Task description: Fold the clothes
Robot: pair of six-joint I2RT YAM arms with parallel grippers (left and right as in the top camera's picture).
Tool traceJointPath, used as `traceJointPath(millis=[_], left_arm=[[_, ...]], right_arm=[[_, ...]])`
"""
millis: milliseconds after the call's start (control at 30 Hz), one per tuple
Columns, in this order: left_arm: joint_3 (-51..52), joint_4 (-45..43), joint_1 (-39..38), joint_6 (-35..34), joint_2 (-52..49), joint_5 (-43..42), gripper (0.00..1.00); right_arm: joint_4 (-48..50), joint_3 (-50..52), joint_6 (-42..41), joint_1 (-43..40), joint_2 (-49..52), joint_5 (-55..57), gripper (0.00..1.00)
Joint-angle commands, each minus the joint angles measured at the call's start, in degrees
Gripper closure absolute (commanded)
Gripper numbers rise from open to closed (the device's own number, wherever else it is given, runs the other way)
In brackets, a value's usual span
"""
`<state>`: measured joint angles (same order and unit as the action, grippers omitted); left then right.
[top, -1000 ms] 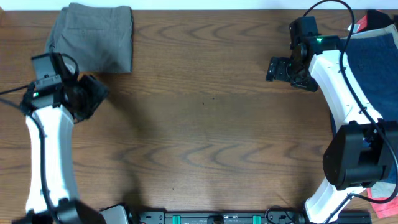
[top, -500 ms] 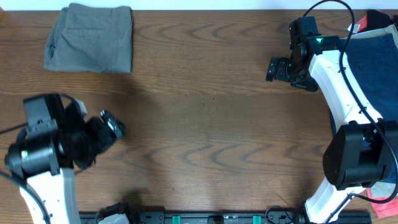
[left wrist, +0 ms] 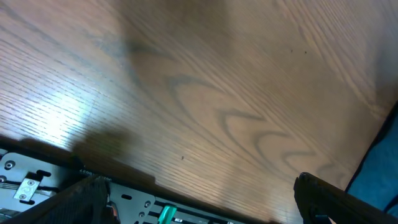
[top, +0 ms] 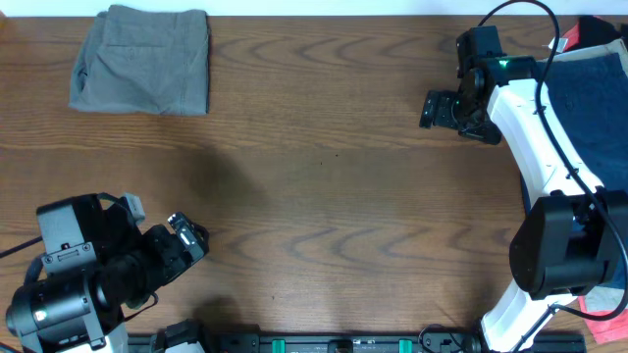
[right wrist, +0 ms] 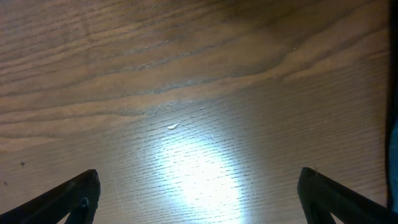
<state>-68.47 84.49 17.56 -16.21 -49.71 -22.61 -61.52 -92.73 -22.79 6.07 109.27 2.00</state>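
Grey-khaki shorts [top: 142, 61] lie folded at the table's far left corner. Navy blue shorts [top: 597, 108] lie spread at the right edge, with a red and black piece [top: 593, 31] behind them; a blue strip also shows in the left wrist view [left wrist: 379, 167]. My left gripper [top: 186, 240] is open and empty near the front left, far from the grey shorts; its fingers [left wrist: 199, 202] frame bare wood. My right gripper [top: 439, 108] is open and empty at the far right, just left of the navy shorts, above bare wood [right wrist: 199, 196].
The wooden table [top: 334, 186] has a black rail with green clips [top: 334, 343] along its front edge, also seen in the left wrist view [left wrist: 161, 211]. A red item [top: 599, 306] lies at the front right corner.
My left arm has drawn back from beside the grey shorts toward the front left of the table. The right arm has not moved.
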Motion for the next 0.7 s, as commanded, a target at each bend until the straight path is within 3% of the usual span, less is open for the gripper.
traceJointPath(millis=[0, 467, 667], left_arm=[[0.7, 0.2, 0.0, 0.9, -0.1, -0.7, 0.02], [0.7, -0.2, 0.0, 1.1, 0.2, -0.7, 0.02], [1.9, -5.0, -3.8, 6.9, 4.4, -0.7, 0.02]], right_arm=[[0.0, -0.2, 0.5, 0.0, -0.2, 0.6, 0.01], [0.0, -0.2, 0.6, 0.0, -0.2, 0.6, 0.01], [0.0, -0.2, 0.5, 0.0, -0.2, 0.6, 0.01]])
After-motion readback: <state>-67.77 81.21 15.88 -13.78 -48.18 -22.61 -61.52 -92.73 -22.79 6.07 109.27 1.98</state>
